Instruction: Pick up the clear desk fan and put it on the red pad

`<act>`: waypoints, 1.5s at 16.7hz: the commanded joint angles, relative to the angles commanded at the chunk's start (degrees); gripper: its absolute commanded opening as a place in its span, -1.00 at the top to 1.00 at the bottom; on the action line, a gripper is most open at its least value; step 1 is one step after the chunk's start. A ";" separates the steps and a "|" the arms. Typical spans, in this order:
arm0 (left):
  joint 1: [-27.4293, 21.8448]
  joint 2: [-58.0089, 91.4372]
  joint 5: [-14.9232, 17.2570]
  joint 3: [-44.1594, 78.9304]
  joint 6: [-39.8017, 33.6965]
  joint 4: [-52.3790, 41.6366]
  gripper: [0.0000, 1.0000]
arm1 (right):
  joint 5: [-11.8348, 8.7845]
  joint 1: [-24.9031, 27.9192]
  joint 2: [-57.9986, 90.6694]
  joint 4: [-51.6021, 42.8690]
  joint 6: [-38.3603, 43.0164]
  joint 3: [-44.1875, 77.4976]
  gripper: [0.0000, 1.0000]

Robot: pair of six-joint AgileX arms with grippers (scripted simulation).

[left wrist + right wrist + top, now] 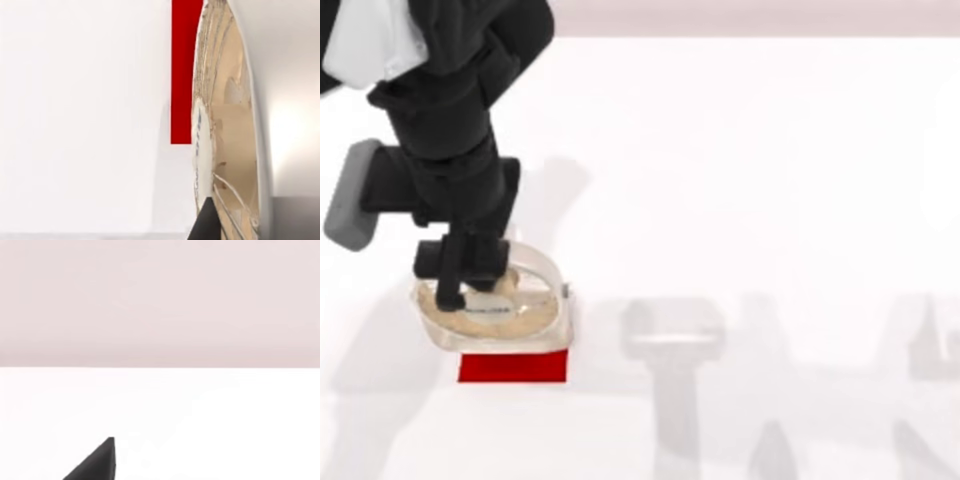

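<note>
One translucent ring-shaped clear desk fan, flat square red pad, left end effector

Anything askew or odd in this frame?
Mildly: the clear desk fan, held at the left tool, covers only part of the red pad, whose near strip stays exposed. No damage or spill shows.

- The left arm reaches down from the worktop's far-left corner toward its left side.
- The left gripper points downward, its dark fingers closed on the clear desk fan.
- Of the right arm only one dark fingertip shows, in its own wrist view.
</note>
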 joint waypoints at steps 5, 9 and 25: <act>0.26 0.49 0.08 -3.73 0.14 3.79 1.00 | 0.00 0.00 0.00 0.00 0.00 0.00 -1.00; 0.26 0.49 0.08 -3.73 0.14 3.79 0.70 | 0.00 0.00 0.00 0.00 0.00 0.00 -1.00; 0.26 0.49 0.08 -3.73 0.14 3.79 -1.00 | 0.00 0.00 0.00 0.00 0.00 0.00 -1.00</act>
